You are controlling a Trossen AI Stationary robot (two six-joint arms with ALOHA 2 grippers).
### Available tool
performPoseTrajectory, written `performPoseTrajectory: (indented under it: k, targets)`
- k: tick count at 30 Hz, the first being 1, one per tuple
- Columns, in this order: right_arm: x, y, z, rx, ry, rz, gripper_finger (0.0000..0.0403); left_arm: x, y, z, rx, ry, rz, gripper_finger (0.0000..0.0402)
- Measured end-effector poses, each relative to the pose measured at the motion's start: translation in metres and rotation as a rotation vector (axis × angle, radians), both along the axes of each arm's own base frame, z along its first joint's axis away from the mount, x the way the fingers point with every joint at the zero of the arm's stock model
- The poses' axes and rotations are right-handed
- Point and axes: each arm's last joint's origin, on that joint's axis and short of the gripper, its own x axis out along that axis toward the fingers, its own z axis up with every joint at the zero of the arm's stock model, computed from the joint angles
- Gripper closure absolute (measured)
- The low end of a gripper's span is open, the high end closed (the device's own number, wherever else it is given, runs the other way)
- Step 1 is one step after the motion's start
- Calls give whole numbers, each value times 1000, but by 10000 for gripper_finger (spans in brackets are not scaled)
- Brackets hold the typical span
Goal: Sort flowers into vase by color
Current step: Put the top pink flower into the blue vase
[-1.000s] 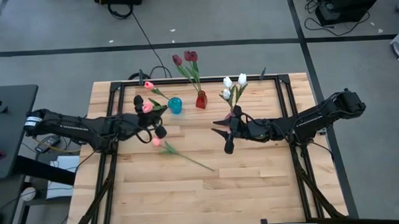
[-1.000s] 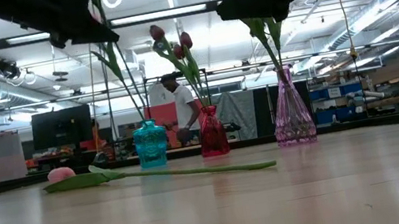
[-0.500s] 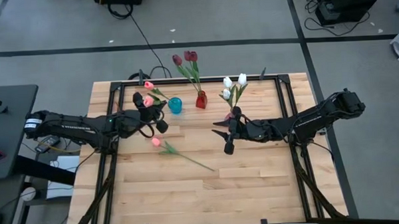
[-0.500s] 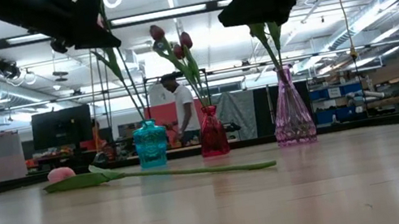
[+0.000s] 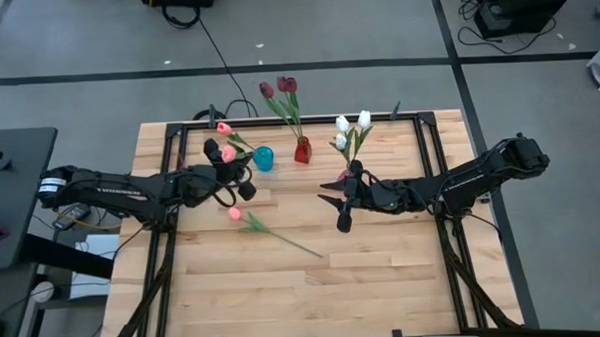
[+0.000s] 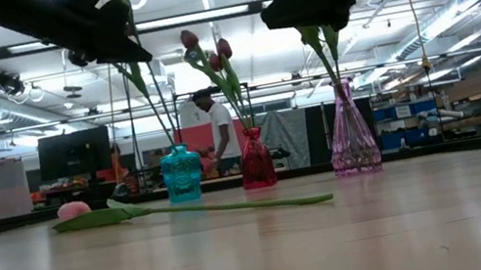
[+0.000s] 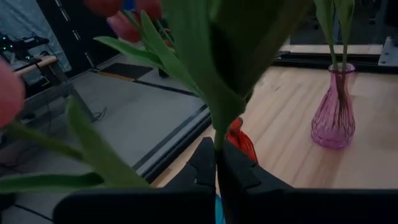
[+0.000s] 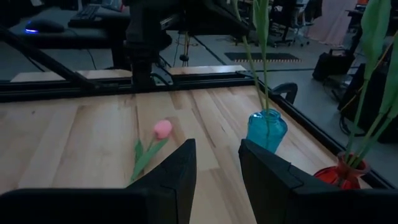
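I take the blue vase (image 5: 264, 158) as my landmark. My left gripper (image 5: 230, 169) hangs just left of it, above the table (image 5: 384, 276), its jaws clamped on the stem of a pink tulip (image 5: 227, 153); in the left wrist view the fingers (image 7: 208, 165) meet around that green stem. The held flower's head sits just left of the vase's mouth. 1 pink tulip (image 5: 224, 128) already stands in the blue vase, its head leaning up and to the left of it. Another pink tulip (image 5: 237, 214) lies flat on the wood on the near side of the blue vase, stem trailing off toward the table's middle. Just right of the blue vase I see the red vase (image 5: 301, 150) with 3 dark red tulips (image 5: 278, 86), and farther right the pink vase (image 6: 353, 140) with 3 white tulips (image 5: 353, 125). My right gripper (image 5: 343, 197) waits right of the blue vase, near the pink vase, jaws parted and holding nothing.
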Motion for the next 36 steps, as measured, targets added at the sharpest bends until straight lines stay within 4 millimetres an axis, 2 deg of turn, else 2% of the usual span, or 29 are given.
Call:
performPoseTrajectory:
  k: [7,36]
  targets:
    - [0,0,1,9,-10,-2,268,9,5,-9,0,39,8,396]
    - [0,0,1,22,-13,-4,268,11,5,-4,32,11,0,396]
